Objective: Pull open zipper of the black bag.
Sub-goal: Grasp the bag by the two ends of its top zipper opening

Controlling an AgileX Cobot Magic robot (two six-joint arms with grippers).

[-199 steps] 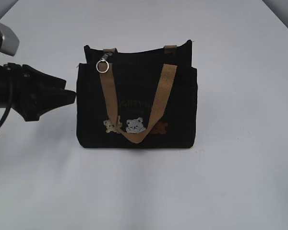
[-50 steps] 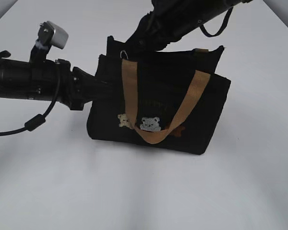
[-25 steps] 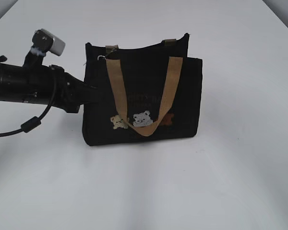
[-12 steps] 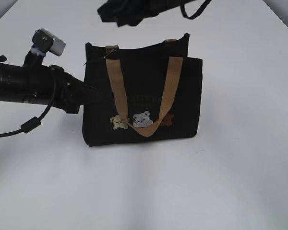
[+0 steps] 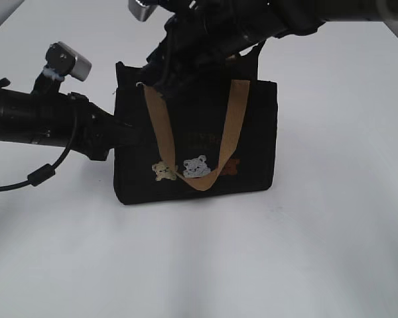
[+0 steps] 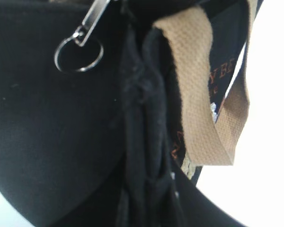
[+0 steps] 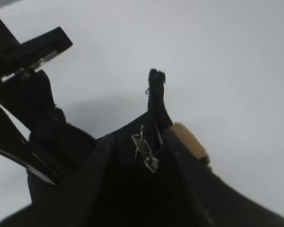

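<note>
While the black bag (image 5: 196, 139) stands upright mid-bench (image 5: 331, 218), its zipper (image 7: 146, 150) pull sits at the top left corner, so nothing looks opened yet and the whole pull remains. Left end effector (image 5: 127, 130) presses the bag's left side; cannot tell if it pinches fabric. Right end effector (image 5: 160, 81) hovers at the pull, jaws apart, holding nothing that I can see.

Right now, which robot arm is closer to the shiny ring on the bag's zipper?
Right. The right end effector hangs over the bag's top left corner, by the ring; the left end effector presses the black bag lower on its left side.
</note>
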